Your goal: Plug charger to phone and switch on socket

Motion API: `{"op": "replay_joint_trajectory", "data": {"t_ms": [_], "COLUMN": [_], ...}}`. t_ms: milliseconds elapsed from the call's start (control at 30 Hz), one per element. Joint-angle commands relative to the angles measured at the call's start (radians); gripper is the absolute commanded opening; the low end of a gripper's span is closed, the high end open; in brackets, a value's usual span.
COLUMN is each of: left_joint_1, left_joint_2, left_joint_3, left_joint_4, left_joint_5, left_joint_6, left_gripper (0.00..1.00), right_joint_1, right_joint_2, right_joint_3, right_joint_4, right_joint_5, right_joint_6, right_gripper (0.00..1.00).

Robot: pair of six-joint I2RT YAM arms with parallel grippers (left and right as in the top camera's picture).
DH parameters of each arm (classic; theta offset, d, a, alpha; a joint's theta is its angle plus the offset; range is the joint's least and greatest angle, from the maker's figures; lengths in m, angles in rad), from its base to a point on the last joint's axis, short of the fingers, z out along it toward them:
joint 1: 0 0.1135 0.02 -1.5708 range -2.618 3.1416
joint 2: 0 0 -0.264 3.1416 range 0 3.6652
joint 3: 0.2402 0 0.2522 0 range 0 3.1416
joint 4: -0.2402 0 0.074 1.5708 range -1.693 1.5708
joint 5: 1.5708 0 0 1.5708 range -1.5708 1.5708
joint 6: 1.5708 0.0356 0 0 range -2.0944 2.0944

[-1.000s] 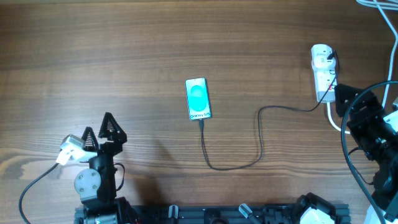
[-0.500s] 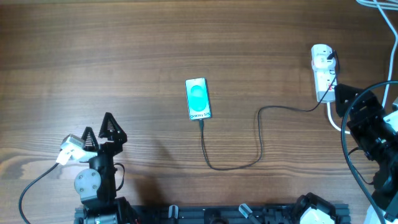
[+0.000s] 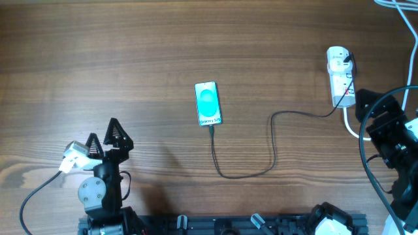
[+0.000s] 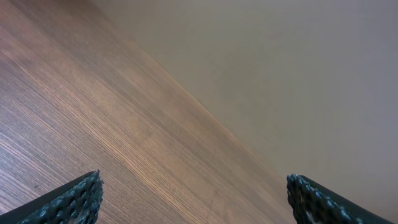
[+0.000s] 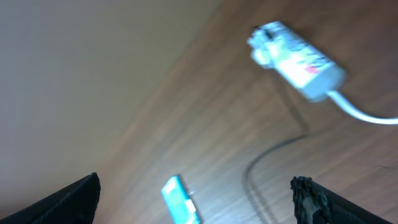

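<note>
The phone (image 3: 208, 104) lies flat mid-table with its teal screen lit. The thin black charger cable (image 3: 273, 140) runs from the phone's near end, loops toward me, then goes right to the black plug in the white socket strip (image 3: 339, 76) at the far right. My left gripper (image 3: 108, 132) is open and empty at the near left, far from all of them. My right gripper (image 3: 363, 106) sits just near of the strip, jaws wide open and empty. The blurred right wrist view shows the strip (image 5: 297, 61), the cable (image 5: 261, 163) and the phone (image 5: 180, 200).
A thick white cord (image 3: 351, 125) leaves the strip and runs under the right arm. More white cord (image 3: 403, 19) lies at the far right corner. The left wrist view shows bare wooden table (image 4: 124, 124) between the jaws (image 4: 193, 199).
My right gripper has shifted slightly right. The left arm, phone and cable have not moved.
</note>
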Motion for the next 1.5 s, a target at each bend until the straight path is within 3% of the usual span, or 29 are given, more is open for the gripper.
{"op": "replay_joint_trajectory", "data": {"t_ms": [0, 100, 300, 633, 800, 967, 1467], "left_joint_1": [-0.006, -0.006, -0.006, -0.006, -0.006, -0.006, -0.006], "left_joint_2": [-0.011, -0.011, -0.011, -0.011, -0.011, -0.011, -0.011], "left_joint_3": [-0.005, -0.005, -0.005, -0.005, -0.005, -0.005, -0.005], "left_joint_4": [0.000, 0.000, 0.000, 0.000, 0.000, 0.000, 0.000], "left_joint_5": [-0.010, -0.010, -0.010, -0.010, -0.010, -0.010, -0.010], "left_joint_6": [0.020, 0.020, 0.020, 0.020, 0.020, 0.020, 0.020], "left_gripper": [1.00, 1.00, 1.00, 1.00, 1.00, 1.00, 1.00], "right_joint_1": [0.058, 0.149, 0.344, 0.420, 0.475, 0.515, 0.516], "right_joint_2": [-0.020, -0.047, -0.187, -0.473, -0.609, -0.688, -0.799], "right_joint_3": [-0.038, -0.105, -0.380, -0.887, -1.035, -1.092, -1.164], "right_joint_4": [0.000, 0.075, 0.485, 0.990, 1.143, 1.144, 1.031], "right_joint_5": [0.222, 0.295, 0.312, 0.312, 0.312, 0.314, 0.410], "right_joint_6": [-0.003, -0.003, -0.004, -0.011, -0.158, -0.329, -0.341], "right_gripper": [1.00, 1.00, 1.00, 1.00, 1.00, 1.00, 1.00]}}
